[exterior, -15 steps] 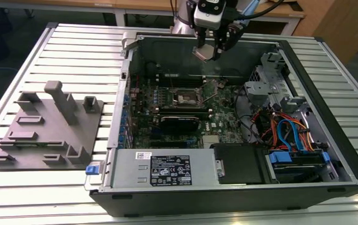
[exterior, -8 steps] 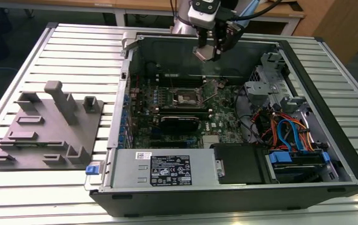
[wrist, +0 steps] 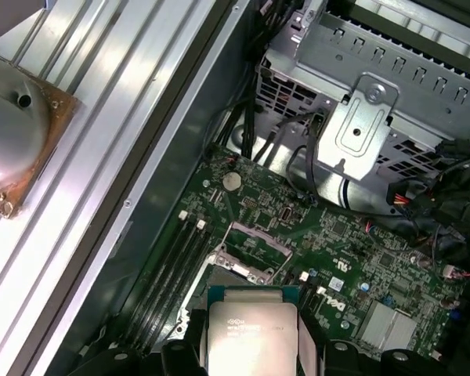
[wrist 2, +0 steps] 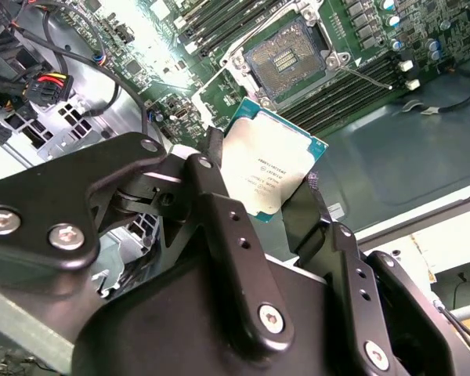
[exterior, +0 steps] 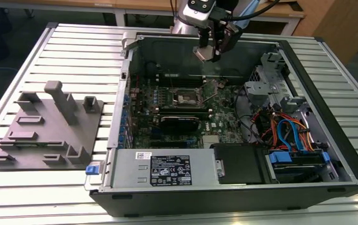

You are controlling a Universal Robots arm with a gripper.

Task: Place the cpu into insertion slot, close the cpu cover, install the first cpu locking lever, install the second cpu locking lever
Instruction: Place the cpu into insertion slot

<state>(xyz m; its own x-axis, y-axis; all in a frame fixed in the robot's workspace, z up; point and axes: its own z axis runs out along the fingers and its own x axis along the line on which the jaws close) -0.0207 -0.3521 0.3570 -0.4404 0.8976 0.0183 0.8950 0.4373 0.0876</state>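
Above the open computer case, the jaws grip the cpu by two opposite edges; it hangs clear of the uncovered insertion slot on the motherboard.

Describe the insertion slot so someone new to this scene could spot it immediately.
Look inside the open computer case, at the green motherboard on its floor. Near the board's middle sits the insertion slot: a dark square with a silvery metal rim, unlike the long narrow memory slots flanking it.
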